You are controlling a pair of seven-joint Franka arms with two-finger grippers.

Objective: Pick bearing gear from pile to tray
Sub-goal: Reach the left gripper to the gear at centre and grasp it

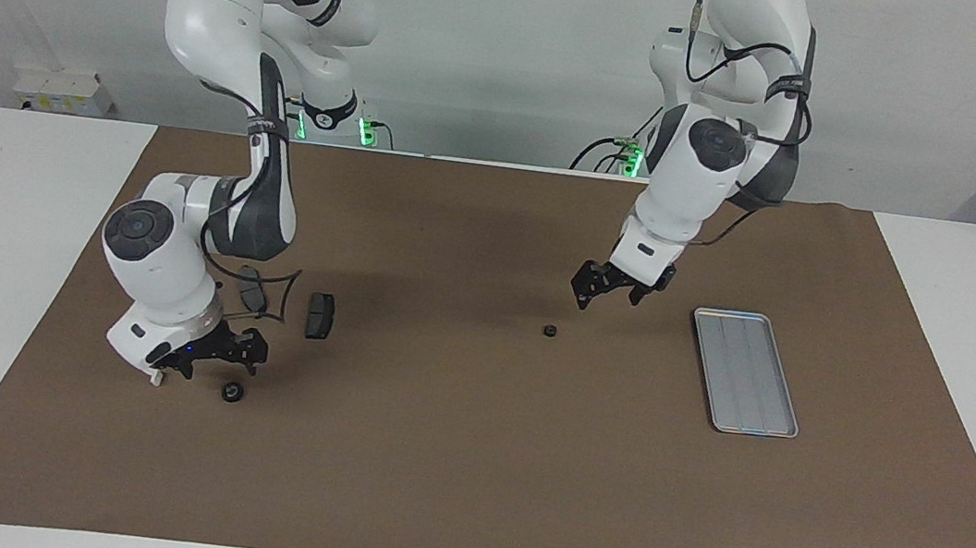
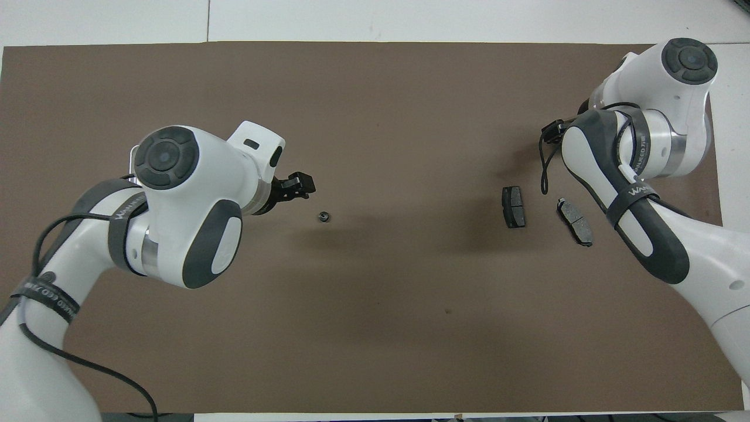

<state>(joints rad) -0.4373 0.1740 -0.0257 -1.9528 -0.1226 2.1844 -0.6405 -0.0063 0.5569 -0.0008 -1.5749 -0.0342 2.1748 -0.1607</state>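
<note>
Left gripper [image 1: 605, 292] spread, empty, over mat just beside small black bearing gear [image 1: 550, 330] mid-table. Right gripper [image 1: 219, 355] spread, low beside second gear [image 1: 231, 391]. Tray [image 1: 746, 371] empty. Best: centre fingers over gear, descend straight.

The brown surface [image 1: 465, 457] lies bare along its whole edge farthest from the robots, and a hand could sweep there freely. A small black round piece [image 1: 550, 330] sits alone in the middle with open room all around it; the left hand [image 1: 607, 293], fingers spread, hangs just above it on the side nearer the tray. The tray [image 1: 746, 373] lies apart toward the left arm's end, its top unobstructed. Toward the right arm's end things crowd: two dark plates [image 2: 514, 206] lie side by side, and the right hand [image 1: 212, 357], fingers apart, hangs low just beside another black round piece [image 1: 231, 391], the arm covering the white bracket.
</note>
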